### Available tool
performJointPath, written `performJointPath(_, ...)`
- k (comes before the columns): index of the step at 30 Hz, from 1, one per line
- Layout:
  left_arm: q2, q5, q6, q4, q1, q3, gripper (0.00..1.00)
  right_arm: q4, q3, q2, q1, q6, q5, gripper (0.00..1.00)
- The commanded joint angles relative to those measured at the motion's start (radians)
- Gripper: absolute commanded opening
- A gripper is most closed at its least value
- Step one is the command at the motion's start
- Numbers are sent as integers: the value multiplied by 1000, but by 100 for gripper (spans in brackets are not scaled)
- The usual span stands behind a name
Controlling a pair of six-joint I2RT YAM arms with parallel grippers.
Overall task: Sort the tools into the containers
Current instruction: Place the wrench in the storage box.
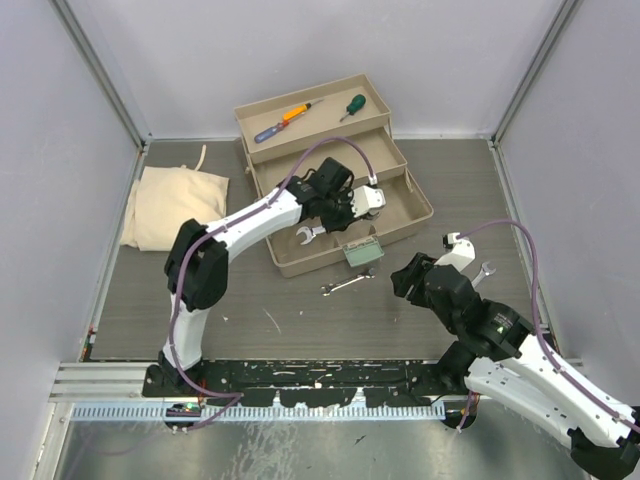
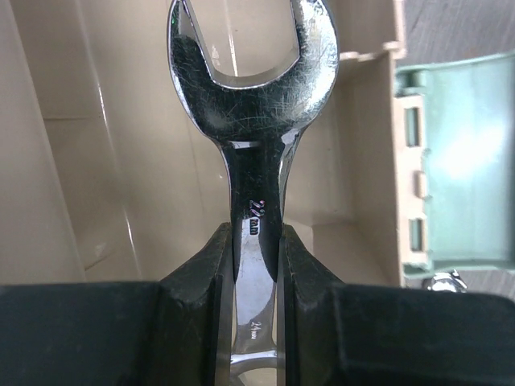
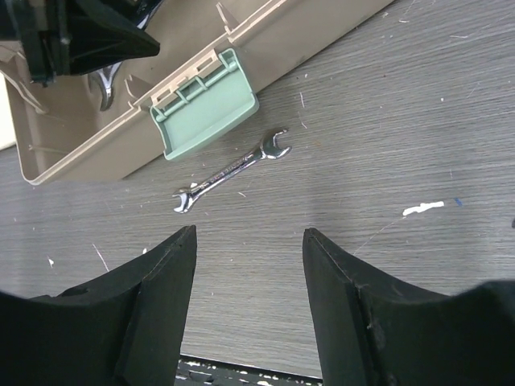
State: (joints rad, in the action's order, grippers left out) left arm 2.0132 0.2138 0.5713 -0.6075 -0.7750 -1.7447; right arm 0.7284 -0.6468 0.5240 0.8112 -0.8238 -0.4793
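Steel open-end wrench (image 2: 253, 96), large, is clamped by its shank between the left fingers (image 2: 197, 281), its open head projecting past the fingertips. The left gripper (image 1: 335, 218) reaches over the lowest tray of the toolbox (image 1: 425, 212). The left wrist view shows the wrench head over the tan tray floor, close to the front wall that carries the pale green latch (image 2: 459, 161). Whether the head touches the floor cannot be told.

The toolbox stands open near the middle of the far edge of the surface (image 1: 250, 310), its trays stepped upward toward that edge. The top tray holds a green-handled screwdriver (image 1: 352, 105). Beside it lie blue-red and orange handles (image 1: 283, 120) end to end; one tool or two cannot be told.

The right gripper (image 3: 249, 233) hangs above the surface toward the near right corner. Its fingers stand apart with nothing between them.

A small wrench (image 3: 233, 170) lies flat on the surface near its middle, just in front of the latch and not touching it. Another wrench (image 1: 483, 272) lies toward the right edge, just beside the right arm.

A cream cloth bag (image 1: 175, 205) lies against the left edge, just beside the toolbox.
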Motion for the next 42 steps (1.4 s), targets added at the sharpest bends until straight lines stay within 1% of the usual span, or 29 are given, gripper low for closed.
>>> performJointPath(1,57,17,32,-3,7,-109,0,-23,-11,6,-1,-17,-26,60)
performJointPath(7,152,-22,14,-3,11,-156,0,-13,-8,-3,-1,-16,-32,60)
performJointPath(9,188,-24,6,-20,13,-186,3,-7,-5,-4,-1,-18,-33,60)
performJointPath(12,225,-25,6,-36,15,-209,10,-1,0,-3,-1,-19,-36,60)
performJointPath(16,234,-26,-10,-24,16,-208,26,7,14,7,-1,-33,-36,60)
performJointPath(17,228,-20,-14,-19,16,-206,30,8,17,11,-1,-38,-36,60)
performJointPath(19,220,-11,-17,-13,16,-204,34,8,23,13,-1,-46,-36,60)
performJointPath(29,163,4,-44,-4,31,-230,45,19,12,42,-1,-51,-79,61)
performJointPath(35,74,24,-111,47,48,-230,48,40,-41,133,0,-39,-127,62)
performJointPath(42,-37,3,-226,101,48,-209,51,42,-101,229,-3,-31,-191,66)
